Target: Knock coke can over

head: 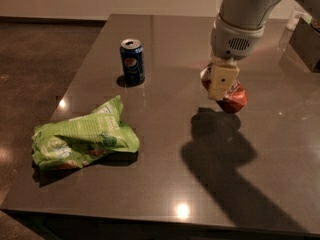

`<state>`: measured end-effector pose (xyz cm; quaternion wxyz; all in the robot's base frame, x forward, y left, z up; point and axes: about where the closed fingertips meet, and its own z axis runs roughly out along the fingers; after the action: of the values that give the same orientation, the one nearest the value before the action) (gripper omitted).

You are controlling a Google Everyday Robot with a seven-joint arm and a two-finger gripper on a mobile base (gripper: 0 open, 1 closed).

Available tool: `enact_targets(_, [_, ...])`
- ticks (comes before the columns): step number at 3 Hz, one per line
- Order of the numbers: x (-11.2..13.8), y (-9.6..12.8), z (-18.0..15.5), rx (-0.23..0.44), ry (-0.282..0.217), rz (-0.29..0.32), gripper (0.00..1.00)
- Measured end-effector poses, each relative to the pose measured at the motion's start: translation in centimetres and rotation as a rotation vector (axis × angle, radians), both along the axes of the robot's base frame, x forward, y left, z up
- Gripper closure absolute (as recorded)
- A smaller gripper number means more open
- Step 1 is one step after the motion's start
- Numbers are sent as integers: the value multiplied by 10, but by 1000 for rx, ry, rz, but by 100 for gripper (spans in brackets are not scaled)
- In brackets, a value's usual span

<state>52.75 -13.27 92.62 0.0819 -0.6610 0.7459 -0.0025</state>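
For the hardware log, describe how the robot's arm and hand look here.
The arm is a thick, rounded, pale grey-white shell, with a small dotted vent grille near the wrist. The hand, right at the coke can, is a boxy cream-yellow block. No cables show.

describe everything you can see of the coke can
The coke can looks like red-orange metal, with a silver end showing at its upper left. It is not upright: it is held tipped above the dark table, right of centre. The tool hangs right in front of it and hides its middle; it is holding the can.
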Motion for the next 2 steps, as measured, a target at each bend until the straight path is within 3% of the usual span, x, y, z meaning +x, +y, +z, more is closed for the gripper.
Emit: enact_targets(2, [-8,3,-22,-93,45,43,39])
